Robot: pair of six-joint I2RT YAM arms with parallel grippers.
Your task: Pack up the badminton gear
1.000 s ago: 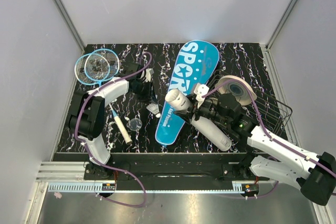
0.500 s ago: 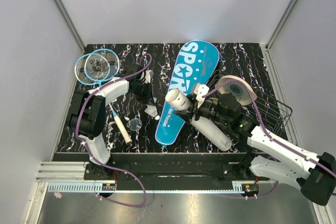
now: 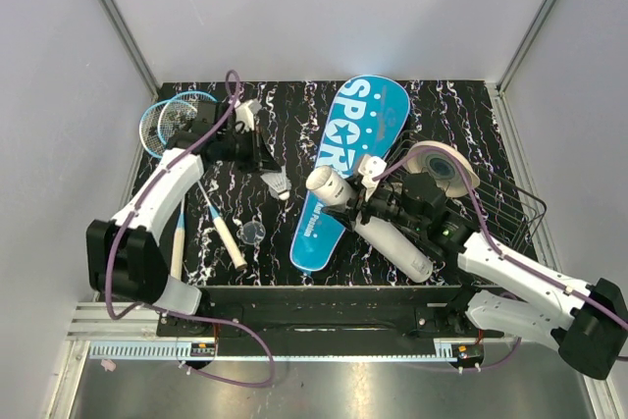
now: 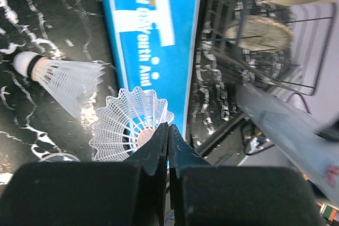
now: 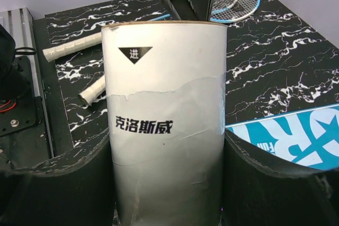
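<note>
White tube (image 5: 165,104) is clamped across its body in my right claw (image 5: 167,183), one finger on each side, which leaves the mouth free for loading. Its long axis runs from that claw out toward my left arm. The open end, marked by a black arrow, is lifted off the table (image 3: 451,110) and faces the far-left corner where the rackets (image 3: 179,123) lie. My left claw (image 4: 168,133) is clenched on the near rim of a mesh shuttlecock (image 4: 130,123). Pinching the skirt edge leaves the cork free, and I judge the cork to be the end that must enter first. The left wrist view looks into the open skirt, so the shuttlecock's axis runs away from the claw, cork farthest out and aimed down toward the table beside the cover (image 4: 153,25). It hangs clear of the table, above a feather shuttlecock (image 4: 61,80) that lies on its side near the cover, cork pointing away from it. In the right wrist view my left claw shows just beyond the tube mouth: the two are near, but the shuttlecock is outside the tube and the axes are not yet in line. Next step, as I judge it: align both axes, cork toward the mouth, then insert. Risk: a skirt held by one edge may tilt and catch on the rim.
</note>
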